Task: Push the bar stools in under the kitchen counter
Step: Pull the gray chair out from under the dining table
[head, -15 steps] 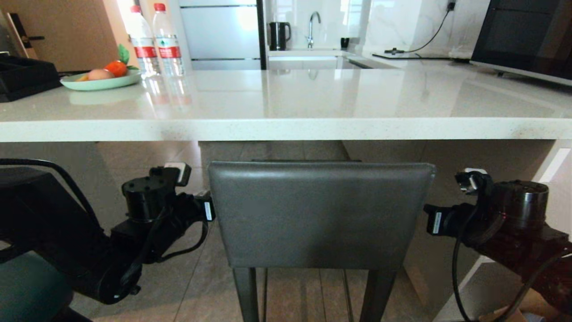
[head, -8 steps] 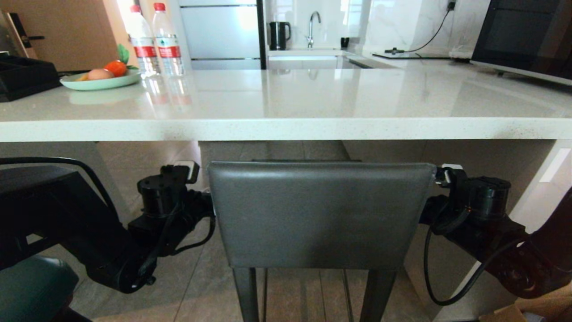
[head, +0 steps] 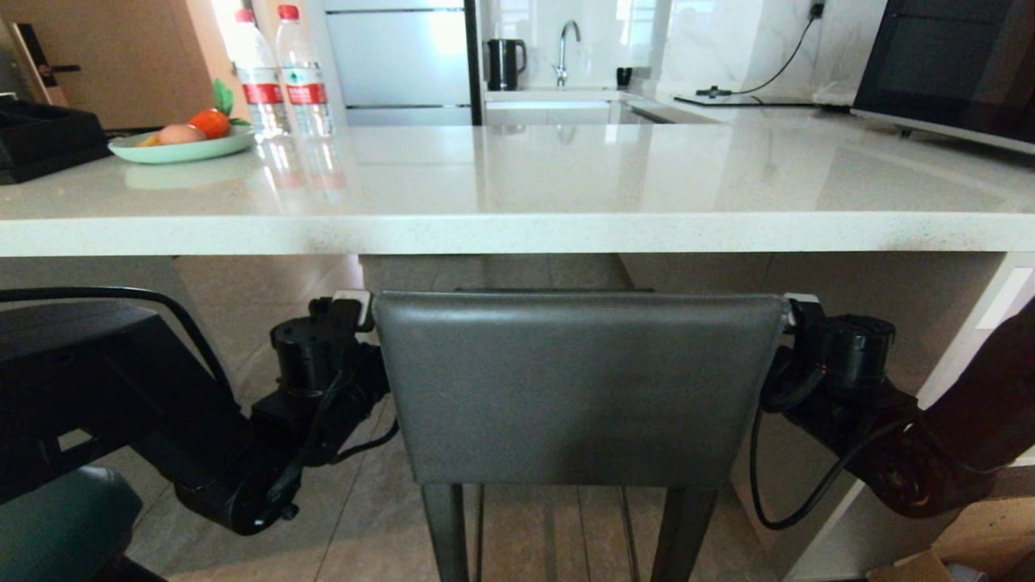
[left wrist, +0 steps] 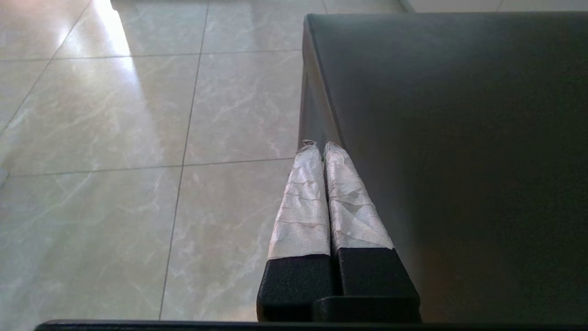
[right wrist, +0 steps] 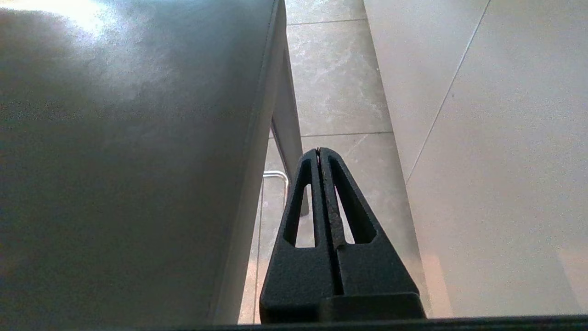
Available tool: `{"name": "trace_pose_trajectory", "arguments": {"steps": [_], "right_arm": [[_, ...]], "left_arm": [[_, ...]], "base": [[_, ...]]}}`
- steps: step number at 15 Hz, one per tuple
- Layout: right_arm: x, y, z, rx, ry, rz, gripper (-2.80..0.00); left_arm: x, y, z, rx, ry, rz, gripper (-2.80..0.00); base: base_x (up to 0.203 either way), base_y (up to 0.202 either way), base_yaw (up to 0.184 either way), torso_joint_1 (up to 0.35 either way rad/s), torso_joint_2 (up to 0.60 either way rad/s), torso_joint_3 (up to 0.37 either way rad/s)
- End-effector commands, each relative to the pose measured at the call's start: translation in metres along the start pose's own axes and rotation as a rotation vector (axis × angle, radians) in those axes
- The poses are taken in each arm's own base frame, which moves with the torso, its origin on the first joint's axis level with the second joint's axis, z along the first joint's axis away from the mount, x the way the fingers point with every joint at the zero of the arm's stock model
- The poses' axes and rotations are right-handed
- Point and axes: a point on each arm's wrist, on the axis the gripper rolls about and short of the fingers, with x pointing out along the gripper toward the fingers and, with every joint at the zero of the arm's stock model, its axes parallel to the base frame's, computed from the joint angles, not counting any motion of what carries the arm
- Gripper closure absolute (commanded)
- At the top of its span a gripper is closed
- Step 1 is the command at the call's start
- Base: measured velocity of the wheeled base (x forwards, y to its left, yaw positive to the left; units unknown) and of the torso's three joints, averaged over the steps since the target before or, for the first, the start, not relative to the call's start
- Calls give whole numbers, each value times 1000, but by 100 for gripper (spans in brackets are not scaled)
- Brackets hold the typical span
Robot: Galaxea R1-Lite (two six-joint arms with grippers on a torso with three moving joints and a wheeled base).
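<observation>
The grey stool (head: 578, 388) stands at the kitchen counter's (head: 517, 234) front edge with its back not yet under, the left gripper (left wrist: 321, 146) and right gripper (right wrist: 319, 151) pinched closed and empty beside it, and the teal stool (head: 57, 525) waits.

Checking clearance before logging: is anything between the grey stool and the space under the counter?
Nothing visible: bare floor tiles lie ahead of the grey leather square-backed stool beneath the white stone counter.
</observation>
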Motion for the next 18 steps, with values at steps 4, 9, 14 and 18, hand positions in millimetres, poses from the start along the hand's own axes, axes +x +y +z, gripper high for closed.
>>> {"name": "trace_pose_trajectory", "arguments": {"steps": [4, 9, 14, 18], "right_arm": [[4, 8, -5, -12, 7, 21, 0], [-5, 21, -5, -22, 8, 60, 0], [-25, 25, -2, -23, -20, 52, 0], [-43, 26, -1, -26, -14, 55, 0]], "left_arm": [[-11, -9, 1, 2, 1, -28, 0], [-20, -14, 1, 8, 5, -30, 0], [-20, -13, -5, 14, 25, -25, 0], [-21, -14, -7, 18, 34, -27, 0]], "base": [[0, 0, 0, 0, 0, 0], [0, 0, 0, 0, 0, 0], [0, 0, 0, 0, 0, 0], [0, 0, 0, 0, 0, 0]]}}
